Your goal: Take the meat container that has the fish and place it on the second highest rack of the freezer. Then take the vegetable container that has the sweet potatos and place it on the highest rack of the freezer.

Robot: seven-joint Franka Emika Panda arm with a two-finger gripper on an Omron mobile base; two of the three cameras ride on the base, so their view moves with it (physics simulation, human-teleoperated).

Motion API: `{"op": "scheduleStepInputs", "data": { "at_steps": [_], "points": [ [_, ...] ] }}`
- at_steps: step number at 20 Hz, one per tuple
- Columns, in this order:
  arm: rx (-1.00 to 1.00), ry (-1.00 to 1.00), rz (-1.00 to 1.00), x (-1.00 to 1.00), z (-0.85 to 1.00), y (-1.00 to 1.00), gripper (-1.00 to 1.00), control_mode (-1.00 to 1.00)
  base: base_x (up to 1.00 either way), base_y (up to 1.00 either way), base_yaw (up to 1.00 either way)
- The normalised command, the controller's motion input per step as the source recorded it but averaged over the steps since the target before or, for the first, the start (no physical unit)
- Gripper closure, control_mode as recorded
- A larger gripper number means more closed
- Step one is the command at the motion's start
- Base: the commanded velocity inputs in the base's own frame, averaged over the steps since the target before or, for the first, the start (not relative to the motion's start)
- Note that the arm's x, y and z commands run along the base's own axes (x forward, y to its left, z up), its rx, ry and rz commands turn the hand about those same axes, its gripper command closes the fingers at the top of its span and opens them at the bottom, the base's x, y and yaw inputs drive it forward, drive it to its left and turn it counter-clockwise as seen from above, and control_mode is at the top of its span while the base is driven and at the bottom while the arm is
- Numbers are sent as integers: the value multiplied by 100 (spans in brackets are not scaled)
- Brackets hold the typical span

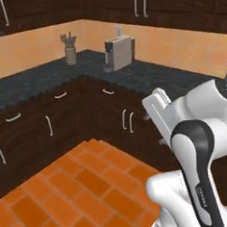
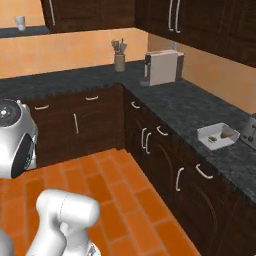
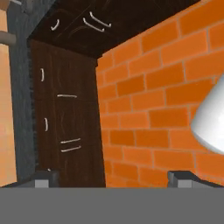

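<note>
1. Closest thing to the lens is the claw (image 3: 113, 178) itself: in the hand view its two dark tips poke up at the bottom, spread wide apart, nothing between them and nothing touching them.
2. Just past the tips there's orange brick floor (image 3: 153, 100), and next to it a run of dark wood cabinets (image 3: 65, 122) with pale handles. That view is rolled sideways, so the floor looks like a wall.
3. The white arm (image 1: 195, 143) with its dark joint is folded up over the floor, well apart from the desk.
4. The dark speckled desk (image 2: 185, 107) wraps around the corner of the kitchen, above the lower cabinets.
5. In the corner stands a utensil holder (image 2: 119, 61) with a few tools sticking out. Near it, along the right-hand run, there's a boxy beige coffee machine (image 2: 162, 67).
6. Further along that same run, a white container (image 2: 216, 136) lies flat on the desk. It's an open, shallow tray with a couple of small brownish lumps inside, too small to tell what they are.
7. Upper cabinets (image 2: 195, 22) hang above the desk, and a small white cup (image 2: 19, 22) stands on a shelf at the top left of the right base view.
</note>
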Motion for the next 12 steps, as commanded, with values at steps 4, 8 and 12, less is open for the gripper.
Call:
{"op": "scheduleStepInputs", "data": {
  "at_steps": [4, 8, 12],
  "points": [
    [0, 0, 0, 0, 0, 0, -100, 100, 100, 36, -55],
    [0, 0, 0, 0, 0, 0, -100, 100, 100, 27, -58],
    [0, 0, 0, 0, 0, 0, -100, 100, 96, 2, -62]
  ]
}}
